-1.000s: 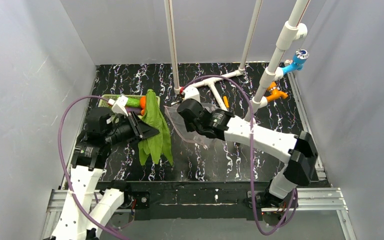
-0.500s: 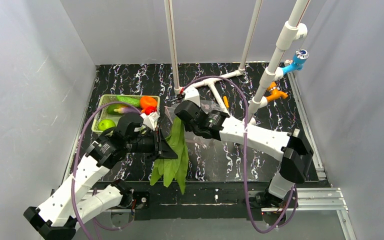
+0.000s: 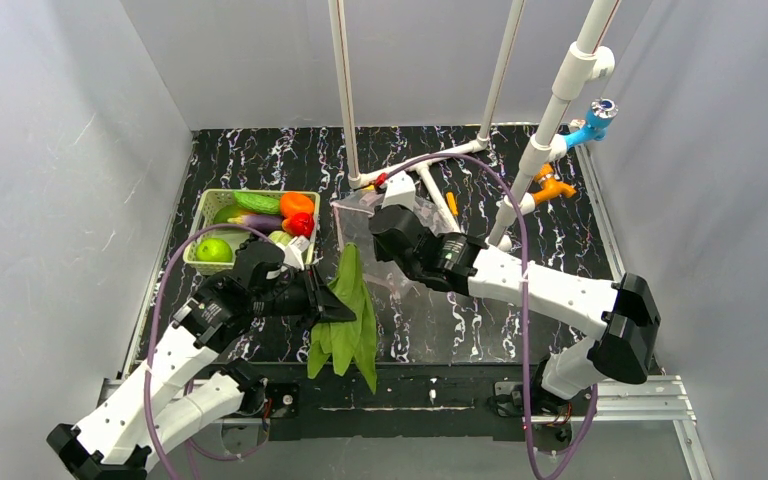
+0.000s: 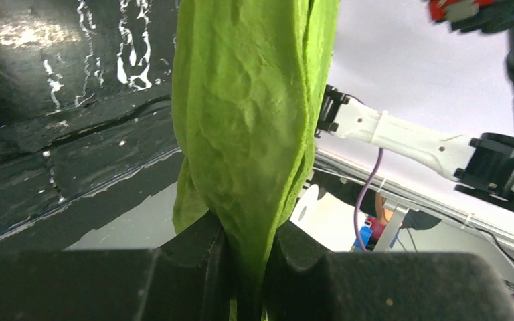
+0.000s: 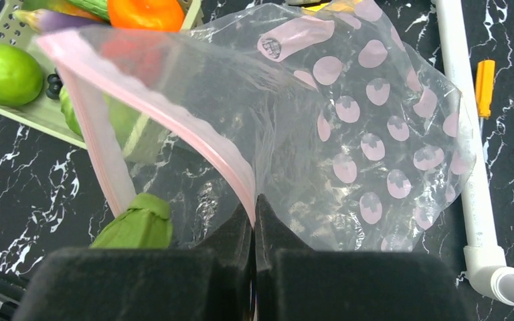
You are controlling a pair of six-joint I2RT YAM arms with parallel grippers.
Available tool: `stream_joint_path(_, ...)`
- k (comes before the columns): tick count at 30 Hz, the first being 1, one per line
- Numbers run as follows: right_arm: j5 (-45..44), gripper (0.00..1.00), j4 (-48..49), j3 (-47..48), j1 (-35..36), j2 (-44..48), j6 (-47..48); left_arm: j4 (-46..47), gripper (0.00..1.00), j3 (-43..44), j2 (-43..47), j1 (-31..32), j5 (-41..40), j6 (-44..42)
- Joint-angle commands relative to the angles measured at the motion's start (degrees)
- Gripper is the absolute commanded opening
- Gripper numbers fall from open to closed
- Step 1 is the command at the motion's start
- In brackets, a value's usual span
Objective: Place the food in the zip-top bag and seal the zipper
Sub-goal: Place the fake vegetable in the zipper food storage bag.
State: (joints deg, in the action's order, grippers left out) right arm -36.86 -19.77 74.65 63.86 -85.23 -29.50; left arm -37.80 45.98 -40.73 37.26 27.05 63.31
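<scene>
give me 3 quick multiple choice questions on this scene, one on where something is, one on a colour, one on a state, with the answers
1. Where is the green leafy piece?
A) lying in the basket
B) clamped in the left jaws
C) lying flat on the table

2. What colour is the zipper of the zip-top bag?
A) pink
B) blue
C) yellow

3. How do the right jaws stand?
A) wide open
B) shut on nothing
C) shut on the zipper edge

Answers:
1 B: the left wrist view shows the leafy piece pinched between the jaws.
2 A: the strip along the mouth is pale pink in the right wrist view.
3 C: the jaws meet on the pink strip and hold the mouth up.
</scene>
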Motion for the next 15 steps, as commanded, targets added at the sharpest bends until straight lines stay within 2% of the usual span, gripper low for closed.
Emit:
stream_joint_path(1, -0.53, 0.01, 4.23, 0.31, 2.03, -0.2, 2.29, 5.58, 0.0, 1.01, -1.19, 0.14, 1.45, 2.19)
stream_joint_path(4, 1.08, 0.01, 6.25, -0.58, 3.2, 0.18, 3.98, 8.2, 0.0, 0.88, -2.99, 0.17, 3.25, 2.57)
stream_joint_path(10, 2.35, 0.01, 11.25, -3.77, 6.06, 1.47, 9.19, 9.03, 0.0, 1.02, -4.9, 0.18, 1.9, 3.56)
stream_joint_path(15, 0.25, 0.01, 11.31, -5.32, 7.56, 2.37, 10.46, 6.25, 0.0, -0.11, -1.88, 0.13, -6.95, 7.54)
